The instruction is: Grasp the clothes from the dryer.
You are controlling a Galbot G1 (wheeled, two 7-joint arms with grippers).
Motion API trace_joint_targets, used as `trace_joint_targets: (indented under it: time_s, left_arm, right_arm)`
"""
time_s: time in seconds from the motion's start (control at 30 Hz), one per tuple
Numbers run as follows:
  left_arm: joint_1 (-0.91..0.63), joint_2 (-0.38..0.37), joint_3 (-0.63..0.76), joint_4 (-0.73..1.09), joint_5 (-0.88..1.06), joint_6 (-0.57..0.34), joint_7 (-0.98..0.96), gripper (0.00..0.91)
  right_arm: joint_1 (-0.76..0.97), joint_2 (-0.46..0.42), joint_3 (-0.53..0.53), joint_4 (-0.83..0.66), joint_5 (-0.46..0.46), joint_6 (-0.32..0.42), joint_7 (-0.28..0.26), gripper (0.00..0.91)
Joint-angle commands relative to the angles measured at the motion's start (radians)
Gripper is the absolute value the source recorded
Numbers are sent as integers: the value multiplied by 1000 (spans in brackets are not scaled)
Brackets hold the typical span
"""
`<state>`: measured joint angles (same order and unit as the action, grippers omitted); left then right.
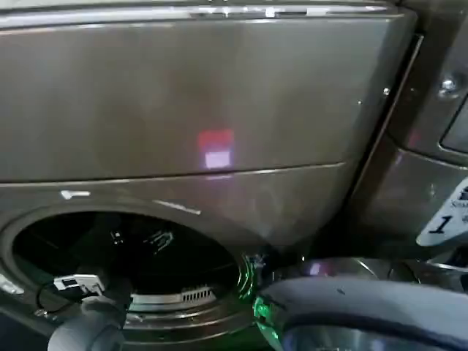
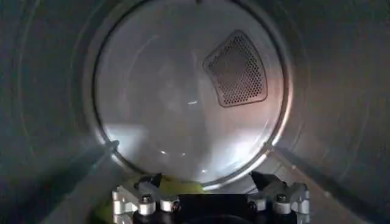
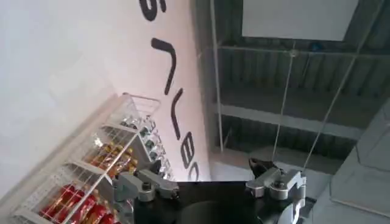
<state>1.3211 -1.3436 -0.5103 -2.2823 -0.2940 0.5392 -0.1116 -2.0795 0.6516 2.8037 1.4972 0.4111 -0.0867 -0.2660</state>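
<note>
**Bronze-grey machine, a patch of yellow-green**

The dryer was bronze-grey with a dull metallic sheen, its porthole black inside. A red and white glow sat on its front panel. The white sticker bore a dark "1". In the left wrist view the drum's back wall was pale silver-grey, with a darker vent patterned in fine dots. The clothes were yellow-green. Behind the right gripper, a white wire rack held red and gold packets.
</note>
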Motion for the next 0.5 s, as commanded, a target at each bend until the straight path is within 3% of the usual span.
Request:
trace_joint_targets:
  time_s: [0.03, 0.5]
  left_arm:
    - [-94, -5, 17, 75, 1, -26, -6, 907]
    - [-441, -36, 125, 453, 6, -96, -57, 907]
  right_arm:
    - [-18, 0, 21, -4, 0, 0, 0, 907]
    - [-56, 12, 74, -11, 10, -1, -2, 907]
